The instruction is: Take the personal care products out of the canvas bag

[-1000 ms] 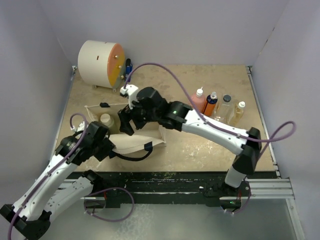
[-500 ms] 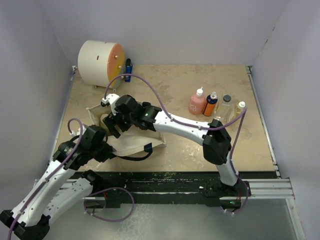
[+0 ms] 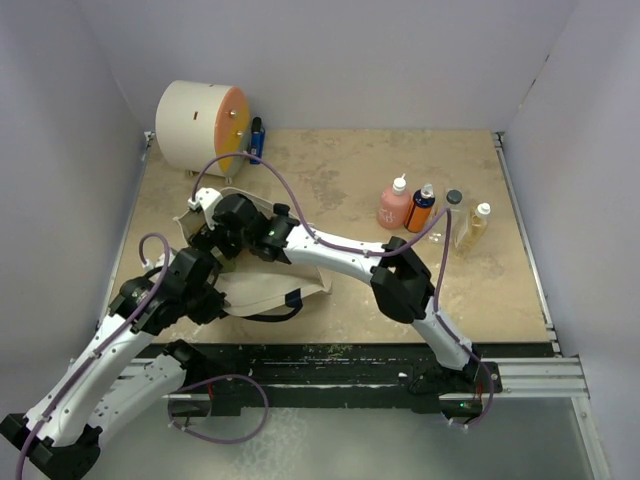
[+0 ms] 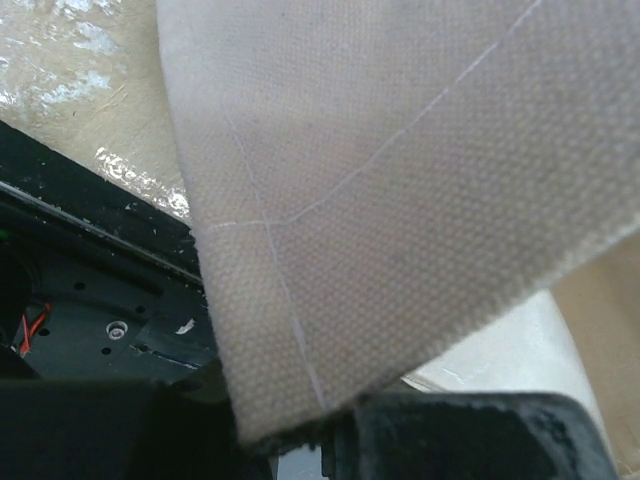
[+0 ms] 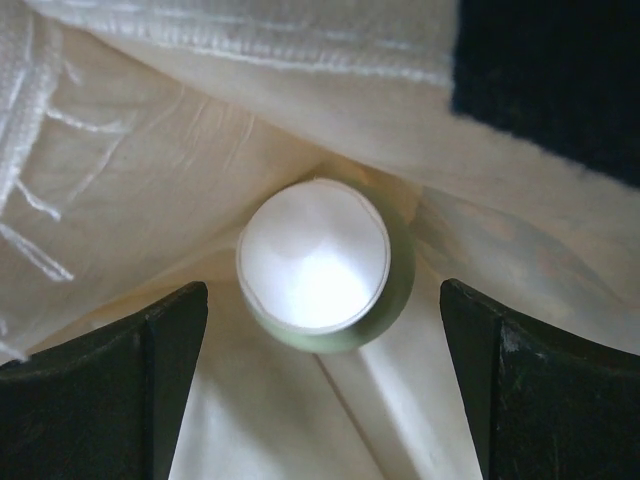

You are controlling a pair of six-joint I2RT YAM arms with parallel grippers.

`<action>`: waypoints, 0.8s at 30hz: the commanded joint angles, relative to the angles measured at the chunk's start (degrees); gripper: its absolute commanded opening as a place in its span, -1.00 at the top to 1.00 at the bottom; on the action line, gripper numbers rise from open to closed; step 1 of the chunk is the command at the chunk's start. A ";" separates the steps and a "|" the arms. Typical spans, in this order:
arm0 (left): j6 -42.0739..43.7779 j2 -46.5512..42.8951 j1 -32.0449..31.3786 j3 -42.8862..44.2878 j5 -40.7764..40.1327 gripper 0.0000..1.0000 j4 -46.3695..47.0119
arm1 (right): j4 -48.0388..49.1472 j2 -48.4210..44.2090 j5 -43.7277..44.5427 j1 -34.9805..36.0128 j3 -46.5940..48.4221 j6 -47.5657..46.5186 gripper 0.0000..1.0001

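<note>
Right jaws spread wide either side of the olive-green white-lidded jar (image 5: 320, 265) down inside the cream canvas bag (image 5: 150, 170), left jaws pinching its fabric, so a fold could easily get nipped too and drag everything up.

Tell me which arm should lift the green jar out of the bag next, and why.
Right. The right end effector is inside the canvas bag, with its fingers open on either side of the olive-green jar. The left end effector is pinching the bag's fabric.
</note>
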 commanded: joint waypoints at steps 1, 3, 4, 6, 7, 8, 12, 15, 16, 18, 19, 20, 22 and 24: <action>2.95 2.33 -0.02 2.37 3.17 0.78 -1.49 | 3.24 2.72 1.80 0.15 2.96 -0.77 -0.98; 3.36 2.95 -0.01 3.22 3.12 0.79 -1.47 | 3.04 4.23 1.98 0.14 3.79 -0.85 -0.96; 3.47 3.19 0.02 3.48 2.97 0.79 -1.43 | 3.38 4.67 1.89 0.14 3.73 -1.06 -0.96; 3.77 3.48 0.00 3.77 2.94 0.80 -1.12 | 4.46 5.49 2.20 0.14 3.35 -0.97 -0.96; 3.76 3.52 0.02 3.80 2.98 0.81 -0.95 | 4.93 6.21 2.57 0.17 3.28 -0.94 -0.96; 3.71 3.72 0.04 3.73 3.04 0.81 -0.76 | 5.20 6.75 2.72 0.15 3.44 -0.91 -0.95; 3.62 4.14 0.00 3.66 3.55 0.84 -0.22 | 4.00 8.70 2.76 0.14 4.92 -2.11 -0.90; 3.49 4.06 0.02 3.95 3.11 0.84 -0.32 | 4.58 8.84 2.93 0.14 3.39 -2.25 -0.88; 3.32 4.02 0.01 4.02 3.08 0.84 -0.37 | 4.77 8.91 2.86 0.14 2.91 -2.25 -0.87; 3.25 3.98 0.00 4.13 2.96 0.84 -0.23 | 4.79 9.16 2.84 0.15 2.13 -2.21 -0.82; 3.22 3.98 0.00 4.22 2.92 0.84 -0.23 | 4.60 9.25 2.80 0.17 2.08 -2.16 -0.80; 3.18 3.93 0.00 4.24 2.82 0.84 -0.21 | 4.39 9.30 2.70 0.15 1.90 -2.14 -0.77; 3.23 4.06 0.00 4.59 2.68 0.85 -0.37 | 3.96 9.18 2.67 0.23 1.26 -2.23 -0.72; 3.20 4.04 0.00 4.98 2.59 0.85 -0.33 | 3.22 8.98 2.47 0.23 0.76 -2.58 -0.63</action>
